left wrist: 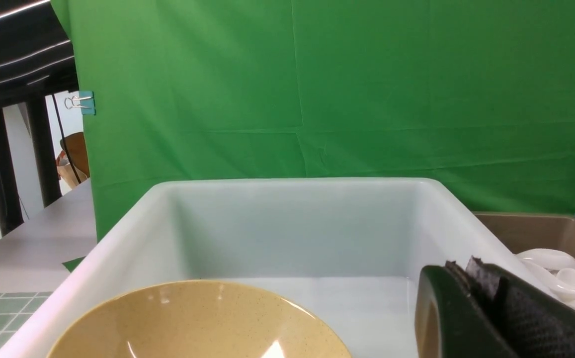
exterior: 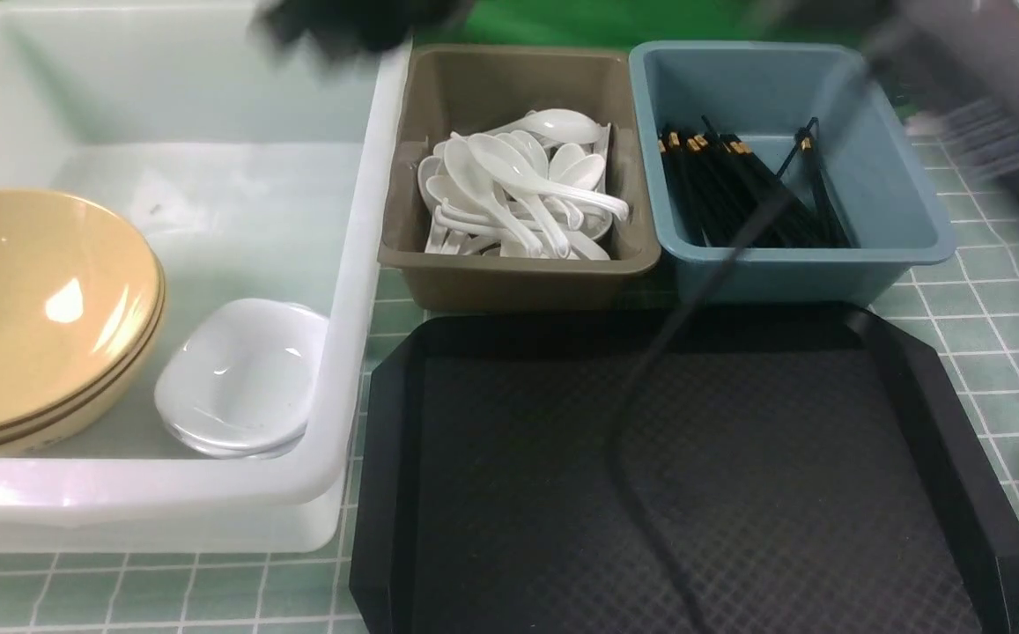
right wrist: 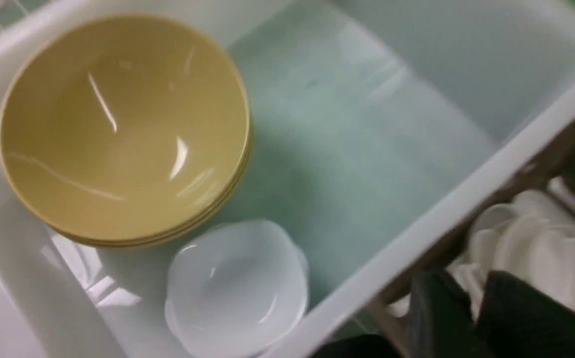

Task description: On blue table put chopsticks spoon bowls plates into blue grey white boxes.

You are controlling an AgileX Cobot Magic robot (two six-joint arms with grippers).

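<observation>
The black textured tray (exterior: 694, 493) lies nearest on the right side of the front view, on the pale blue-green table (exterior: 148, 586) with its grid of thin white lines. A dark cable (exterior: 650, 352), blurred, crosses in front of the tray and the blue box. Left of the tray stands the large translucent white tub (exterior: 166, 493). In its near part sit the tan-yellow bowls (exterior: 42, 308), stacked one in another at the left, and just beside them the white rounded-square plates (exterior: 245, 374), also stacked, near the tub's right wall.

The left gripper (left wrist: 461, 271) is clenched, its fingertips together with nothing visible between them.

Beyond the tray come two smaller boxes side by side. The grey-brown box (exterior: 518, 286) holds a jumbled heap of glossy white soup spoons (exterior: 518, 189), their handles pointing different ways. The blue box (exterior: 791, 273), to its right, holds the black chopsticks (exterior: 738, 194) with gold bands, most lying slanted together at the left and a few apart from them at the right.

The right gripper (right wrist: 471, 281) is blurred, its fingertips seemingly close to each other; I cannot tell whether it is released or clenched.

Farthest back hangs the green cloth (left wrist: 317, 89), a teal binder clip (left wrist: 87, 102) at its left edge.
</observation>
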